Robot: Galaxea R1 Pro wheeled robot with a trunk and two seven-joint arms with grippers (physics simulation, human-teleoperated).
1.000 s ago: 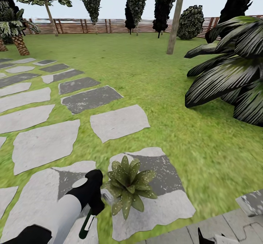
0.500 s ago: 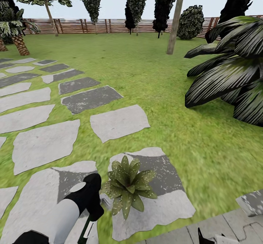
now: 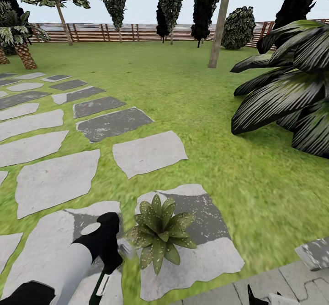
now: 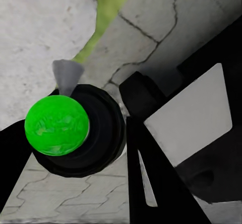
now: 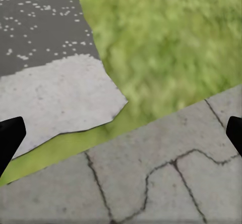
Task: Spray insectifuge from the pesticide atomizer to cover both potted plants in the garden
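Note:
My left gripper [image 3: 108,261] hangs low at the near left, shut on the pesticide atomizer [image 3: 102,283], whose white and green body slants down toward the frame's bottom edge. In the left wrist view the atomizer [image 4: 57,125] appears end-on as a green knob in a black ring between my dark fingers [image 4: 154,183], with a small grey spray cone [image 4: 67,75] beside it. One potted plant [image 3: 160,234], a speckled green rosette, sits on a stepping stone [image 3: 205,255] just right of the left gripper. The second potted plant is out of view. My right gripper [image 5: 122,136] stands open over paving and grass.
Grey stepping stones [image 3: 55,181] cross the lawn [image 3: 219,127] to the left. A big dark broad-leaved shrub [image 3: 288,95] crowds the right side. A tree trunk [image 3: 219,26] and a wooden slat fence [image 3: 114,32] stand far back. Mottled paving [image 3: 274,282] lies at the near right.
My left gripper, still holding the atomizer, has shifted slightly left, away from the potted plant. The camera and the right arm have held still.

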